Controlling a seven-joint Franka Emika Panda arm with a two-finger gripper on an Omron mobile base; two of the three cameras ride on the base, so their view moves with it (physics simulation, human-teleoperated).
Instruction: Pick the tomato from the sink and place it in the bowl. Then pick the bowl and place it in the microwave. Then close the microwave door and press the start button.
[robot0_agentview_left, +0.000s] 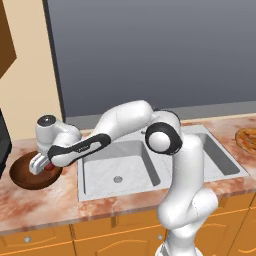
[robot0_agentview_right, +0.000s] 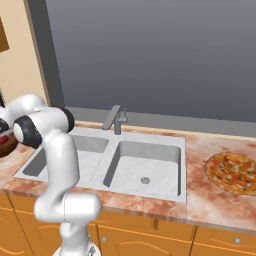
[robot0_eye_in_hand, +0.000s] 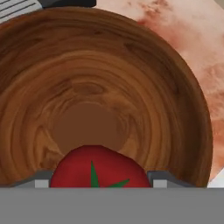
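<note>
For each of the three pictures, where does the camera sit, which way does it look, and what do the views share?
Left base view: behind-left of the arm, looking down over the sink; white arm reaches to the bowl.
Right base view: behind-right, facing the sink and pizza; arm at left.
Hand view: on the hand, looking into the bowl past the tomato held between the gripper tips.
Shared: both base views show the sink and counter.

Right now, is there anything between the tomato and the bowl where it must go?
Nothing visible stands in the way. In the hand view the tomato is still above the bowl, over its wooden bottom, held between the tips of the pincer. The bowl sits on the counter left of the sink.
</note>
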